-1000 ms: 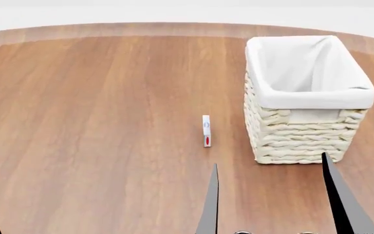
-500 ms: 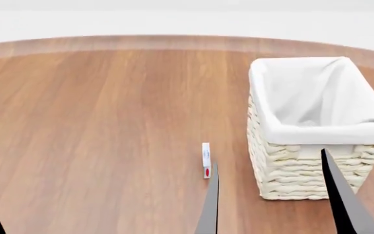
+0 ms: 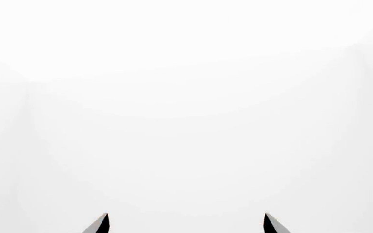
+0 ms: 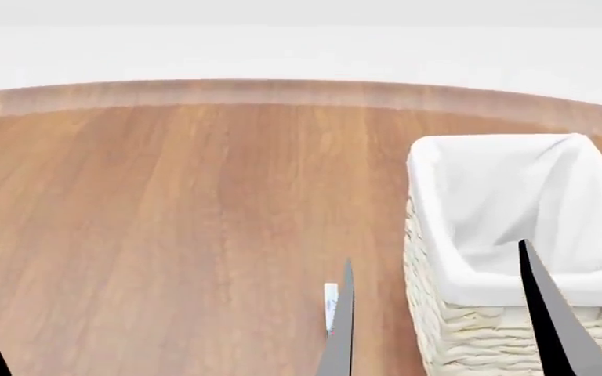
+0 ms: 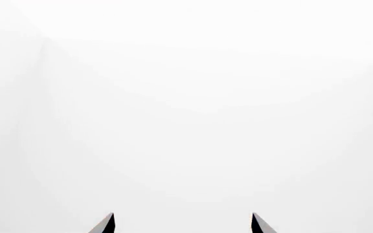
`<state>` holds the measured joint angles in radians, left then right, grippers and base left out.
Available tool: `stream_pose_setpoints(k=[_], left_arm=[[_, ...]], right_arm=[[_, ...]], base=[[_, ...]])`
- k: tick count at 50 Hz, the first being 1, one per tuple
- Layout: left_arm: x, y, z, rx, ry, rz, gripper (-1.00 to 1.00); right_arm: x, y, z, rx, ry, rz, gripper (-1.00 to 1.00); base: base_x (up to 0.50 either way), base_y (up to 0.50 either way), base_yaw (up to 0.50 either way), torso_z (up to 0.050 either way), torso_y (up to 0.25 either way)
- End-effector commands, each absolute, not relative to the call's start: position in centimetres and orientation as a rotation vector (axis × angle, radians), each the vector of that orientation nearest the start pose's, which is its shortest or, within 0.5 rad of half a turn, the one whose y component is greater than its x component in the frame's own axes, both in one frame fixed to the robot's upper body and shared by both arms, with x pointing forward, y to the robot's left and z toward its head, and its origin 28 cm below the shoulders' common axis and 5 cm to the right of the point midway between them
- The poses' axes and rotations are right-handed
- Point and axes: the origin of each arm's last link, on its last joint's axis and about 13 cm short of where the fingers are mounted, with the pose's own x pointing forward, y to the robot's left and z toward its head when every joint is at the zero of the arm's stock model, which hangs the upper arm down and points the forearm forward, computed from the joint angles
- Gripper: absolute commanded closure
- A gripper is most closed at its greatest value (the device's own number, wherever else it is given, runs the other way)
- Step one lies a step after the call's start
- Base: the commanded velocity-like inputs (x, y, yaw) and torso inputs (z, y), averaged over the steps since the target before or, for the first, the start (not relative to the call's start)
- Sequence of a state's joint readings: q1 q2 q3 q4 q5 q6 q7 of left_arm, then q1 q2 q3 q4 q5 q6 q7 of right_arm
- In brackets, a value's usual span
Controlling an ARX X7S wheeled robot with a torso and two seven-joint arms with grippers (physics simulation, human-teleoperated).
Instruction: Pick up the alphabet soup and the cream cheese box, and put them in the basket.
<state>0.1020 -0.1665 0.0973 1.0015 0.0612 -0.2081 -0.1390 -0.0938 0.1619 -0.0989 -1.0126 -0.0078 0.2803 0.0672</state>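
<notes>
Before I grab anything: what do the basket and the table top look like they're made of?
The basket looks like pale woven wicker, going by the thick braided rows on its wall, with a soft white cloth liner folded over the rim. The table looks like smooth brown wood with lengthwise grain streaks, possibly veneer.

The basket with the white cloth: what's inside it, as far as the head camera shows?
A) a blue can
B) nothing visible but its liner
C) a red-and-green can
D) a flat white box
B: the basket shows only bare white liner, and the cream cheese box stands on the table beside it.
</notes>
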Motion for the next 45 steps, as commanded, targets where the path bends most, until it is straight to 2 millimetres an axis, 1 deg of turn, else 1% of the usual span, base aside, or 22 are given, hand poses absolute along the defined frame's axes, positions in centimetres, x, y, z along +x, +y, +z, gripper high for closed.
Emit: stream_pose_setpoints(k=[1, 5, 7, 8, 11, 14, 19, 20, 22, 27, 30, 31, 35, 37, 45], left_arm=[[14.2, 20.6, 18.0, 0.118, -0.695, 0.001, -1.0], [14.2, 20.6, 17.9, 0.119, -0.694, -0.001, -1.0], [14.2, 20.5, 18.0, 0.119, -0.694, -0.001, -1.0], [14.2, 20.6, 17.9, 0.12, -0.694, 0.001, -1.0], [14.4, 20.5, 17.6, 0.12, -0.685, -0.002, -1.0], [14.6, 20.5, 17.3, 0.123, -0.669, -0.005, -1.0], [14.8, 20.5, 17.4, 0.128, -0.665, 0.0, -1.0], [14.8, 20.5, 17.3, 0.13, -0.661, 0.0, -1.0], [14.8, 20.4, 17.2, 0.134, -0.657, 0.0, -1.0], [15.0, 20.5, 17.0, 0.134, -0.646, 0.005, -1.0], [15.0, 20.4, 16.9, 0.135, -0.642, 0.004, -1.0], [15.0, 20.4, 16.9, 0.135, -0.643, 0.004, -1.0], [15.0, 20.4, 16.9, 0.135, -0.64, 0.005, -1.0], [15.0, 20.4, 16.9, 0.134, -0.641, 0.005, -1.0], [15.2, 20.5, 16.6, 0.138, -0.631, 0.009, -1.0]], right_arm=[[14.3, -9.7, 17.9, -0.092, -0.631, 0.088, -1.0], [14.3, -9.7, 18.0, -0.089, -0.633, 0.088, -1.0], [14.3, -9.7, 17.6, -0.091, -0.63, 0.088, -1.0], [14.3, -9.7, 17.8, -0.092, -0.634, 0.089, -1.0], [14.5, -9.8, 17.4, -0.084, -0.634, 0.078, -1.0], [14.7, -9.7, 17.2, -0.078, -0.631, 0.075, -1.0], [14.8, -9.8, 17.5, -0.074, -0.631, 0.075, -1.0], [14.7, -9.8, 17.2, -0.071, -0.626, 0.074, -1.0], [14.7, -9.8, 17.2, -0.073, -0.627, 0.074, -1.0], [14.7, -9.8, 17.5, -0.07, -0.625, 0.077, -1.0], [14.7, -9.8, 17.3, -0.068, -0.624, 0.077, -1.0], [14.7, -9.8, 17.6, -0.068, -0.625, 0.077, -1.0], [14.7, -9.8, 17.2, -0.069, -0.622, 0.077, -1.0], [14.7, -9.8, 17.5, -0.067, -0.624, 0.077, -1.0], [14.8, -9.8, 17.0, -0.065, -0.617, 0.079, -1.0]], base=[[0.32, 0.0, 0.0, 0.0, 0.0], [0.32, 0.0, 0.0, 0.0, 0.0], [0.32, 0.0, 0.0, 0.0, 0.0], [0.32, 0.0, 0.0, 0.0, 0.0], [0.28, 0.0, 0.0, 0.0, 0.004], [0.0, 0.0, 0.0, 0.0, 0.0], [0.0, 0.0, 0.0, 0.0, 0.0], [0.0, 0.0, 0.0, 0.0, 0.0], [0.0, 0.0, 0.0, 0.0, 0.0], [0.0, 0.0, 0.0, 0.0, -0.109], [0.0, 0.0, 0.0, 0.0, -0.131], [0.0, 0.0, 0.0, 0.0, -0.133], [0.0, 0.0, 0.0, 0.0, -0.132], [0.0, 0.0, 0.0, 0.0, -0.131], [0.0, 0.0, 0.0, 0.0, -0.131]])
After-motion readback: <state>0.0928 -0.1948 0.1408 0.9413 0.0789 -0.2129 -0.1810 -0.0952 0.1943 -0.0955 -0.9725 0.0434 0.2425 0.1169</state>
